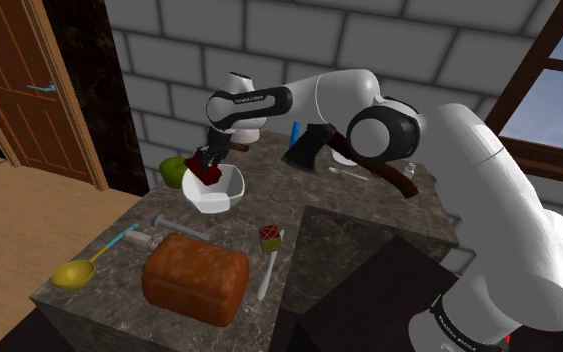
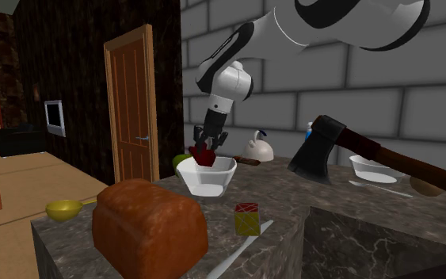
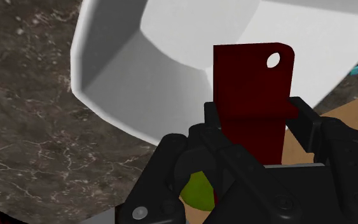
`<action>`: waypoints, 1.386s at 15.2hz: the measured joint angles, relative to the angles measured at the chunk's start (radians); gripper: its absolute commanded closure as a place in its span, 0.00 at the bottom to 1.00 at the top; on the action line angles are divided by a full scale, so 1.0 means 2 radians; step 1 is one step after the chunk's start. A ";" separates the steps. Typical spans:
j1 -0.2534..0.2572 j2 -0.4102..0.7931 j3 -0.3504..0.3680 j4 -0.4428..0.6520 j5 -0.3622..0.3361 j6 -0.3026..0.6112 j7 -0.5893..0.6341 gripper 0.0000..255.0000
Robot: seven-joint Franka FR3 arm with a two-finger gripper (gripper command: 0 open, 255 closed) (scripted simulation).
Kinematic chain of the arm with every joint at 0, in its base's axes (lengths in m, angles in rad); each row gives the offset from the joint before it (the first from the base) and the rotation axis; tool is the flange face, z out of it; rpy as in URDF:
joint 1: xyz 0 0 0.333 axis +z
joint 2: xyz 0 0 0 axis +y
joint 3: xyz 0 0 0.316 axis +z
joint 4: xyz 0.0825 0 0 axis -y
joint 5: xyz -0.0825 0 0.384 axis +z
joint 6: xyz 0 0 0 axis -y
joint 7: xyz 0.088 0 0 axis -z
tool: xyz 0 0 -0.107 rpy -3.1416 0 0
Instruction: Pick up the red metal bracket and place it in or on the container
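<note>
Tool [image 1: 206,166] clasping the dark red bracket [image 3: 254,76] over the white bowl [image 2: 215,184].
The tool's two fingers are gripping the bracket's upper part, and its holed end is sticking out past the fingertips, pointing down into the bowl's mouth near the rim. The bowl is sitting on the marbled worktop [image 1: 281,196] directly beneath the tool; whether bracket and bowl are touching, I cannot tell.

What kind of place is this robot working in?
Most likely a home kitchen, or a room like one: a dark stone counter carrying a bread loaf and a white bowl, a panelled wooden door beside it, and a grey block wall behind.
</note>
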State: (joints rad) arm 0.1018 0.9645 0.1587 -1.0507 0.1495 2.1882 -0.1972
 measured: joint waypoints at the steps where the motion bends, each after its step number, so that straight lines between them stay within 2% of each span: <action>1: 0.000 -0.001 0.000 0.005 0.000 -0.006 0.001 1.00; 8: -0.001 -0.025 0.000 0.010 -0.001 -0.034 0.007 1.00; 16: 0.001 -0.037 -0.001 0.041 -0.003 -0.076 0.017 1.00; 19: -0.007 -0.103 0.004 -0.078 0.006 -0.024 0.009 1.00; 21: -0.010 -0.119 0.005 -0.120 0.009 0.001 0.004 1.00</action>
State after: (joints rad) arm 0.0812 0.7259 0.1697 -1.2906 0.1683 2.1904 -0.1896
